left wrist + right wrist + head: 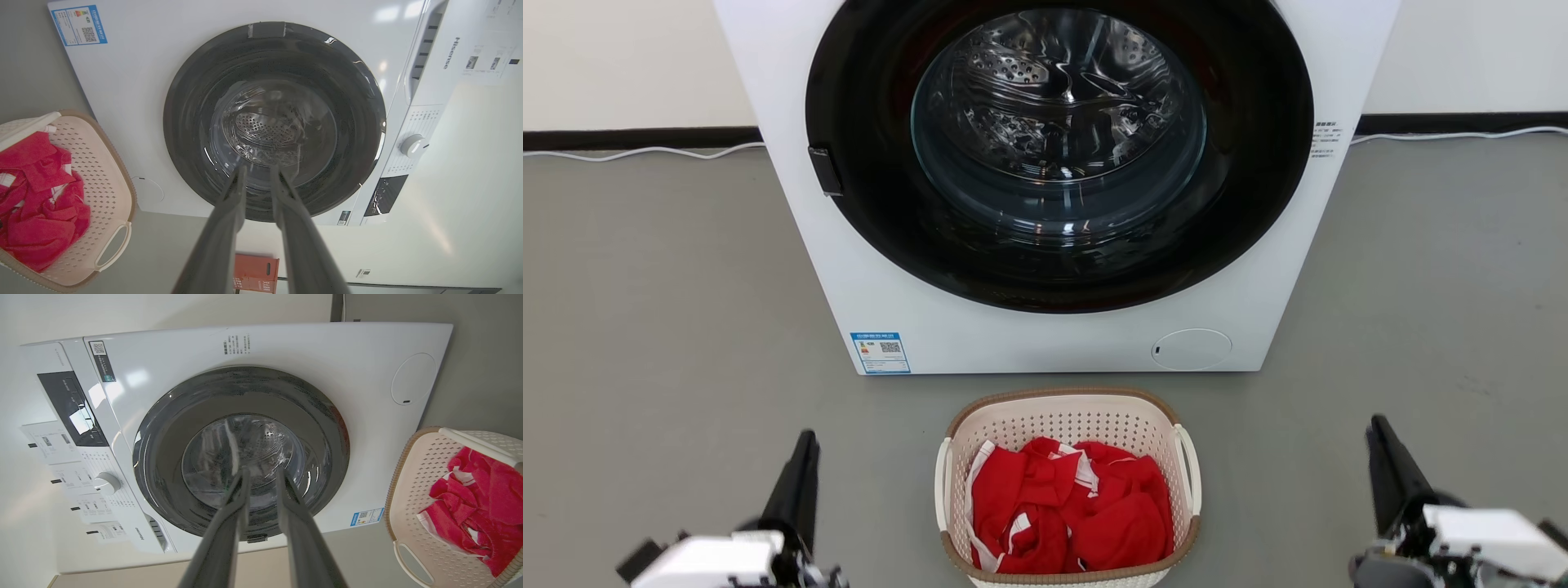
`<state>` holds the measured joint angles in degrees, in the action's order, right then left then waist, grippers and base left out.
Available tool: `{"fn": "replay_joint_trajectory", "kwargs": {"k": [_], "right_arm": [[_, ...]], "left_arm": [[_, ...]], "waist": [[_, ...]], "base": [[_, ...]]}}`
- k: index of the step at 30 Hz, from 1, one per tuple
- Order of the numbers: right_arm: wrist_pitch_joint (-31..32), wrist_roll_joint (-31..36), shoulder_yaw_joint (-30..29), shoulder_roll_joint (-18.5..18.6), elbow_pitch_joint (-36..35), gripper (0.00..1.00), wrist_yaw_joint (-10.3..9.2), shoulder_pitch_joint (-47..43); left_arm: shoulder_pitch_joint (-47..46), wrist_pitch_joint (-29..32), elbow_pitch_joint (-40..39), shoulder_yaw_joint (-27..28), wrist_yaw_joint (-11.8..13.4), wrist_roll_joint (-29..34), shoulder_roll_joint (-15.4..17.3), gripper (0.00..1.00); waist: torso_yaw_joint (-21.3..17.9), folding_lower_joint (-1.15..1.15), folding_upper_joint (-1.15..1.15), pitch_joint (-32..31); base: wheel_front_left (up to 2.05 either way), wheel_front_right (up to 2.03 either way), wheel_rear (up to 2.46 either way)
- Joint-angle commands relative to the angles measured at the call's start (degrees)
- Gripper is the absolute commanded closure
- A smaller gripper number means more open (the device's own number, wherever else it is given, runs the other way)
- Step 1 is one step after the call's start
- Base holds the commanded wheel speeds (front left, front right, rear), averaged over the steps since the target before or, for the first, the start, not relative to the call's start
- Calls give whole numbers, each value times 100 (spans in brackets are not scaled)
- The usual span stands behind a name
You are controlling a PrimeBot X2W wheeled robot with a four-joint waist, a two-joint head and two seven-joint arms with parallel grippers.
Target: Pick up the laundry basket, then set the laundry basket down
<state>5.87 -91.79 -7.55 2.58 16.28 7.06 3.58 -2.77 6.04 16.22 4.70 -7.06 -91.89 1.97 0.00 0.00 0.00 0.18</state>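
we find bright, even indoor light with soft, faint shadows. glare patches sit on the washer (359,36) front; reflections cross its door glass (1058,122). both wrist views bow at the edges, and the near fingers (222,237) blur.

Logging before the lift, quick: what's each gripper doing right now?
Left gripper: closed, holding nothing, apart from the laundry basket on its right.
Right gripper: closed, holding nothing, apart from the laundry basket on its left.
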Motion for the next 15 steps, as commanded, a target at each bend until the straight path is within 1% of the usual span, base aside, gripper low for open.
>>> {"fn": "replay_joint_trajectory", "kwargs": {"k": [1, 5, 9, 13, 15], "right_arm": [[-1, 0, 4, -8, 31, 0, -1, -22], [-43, -4, 29, -27, 91, 0, -1, -107], [-110, -1, 67, -25, 48, 0, 0, -127], [-179, 17, 112, -23, 2, 0, 2, -153], [-213, 42, 133, -23, -21, 0, 2, -159]], "left_arm": [[21, -2, 36, -3, 0, 1, -9, 0], [100, -47, 117, -41, 0, 14, -28, 0], [107, -114, 107, -86, -1, 35, -24, 0], [122, -182, 92, -130, -3, 57, -20, 0], [125, -215, 85, -149, -3, 72, -18, 0]], "waist": [[0, 0, 0, 0], [-1, 1, 0, 10], [0, 13, 0, -5], [0, 2, 0, 4], [0, 1, 0, 9]], "base": [[0, 0, 0], [0, 0, 0], [0, 0, 0], [0, 0, 0], [0, 0, 0]]}}
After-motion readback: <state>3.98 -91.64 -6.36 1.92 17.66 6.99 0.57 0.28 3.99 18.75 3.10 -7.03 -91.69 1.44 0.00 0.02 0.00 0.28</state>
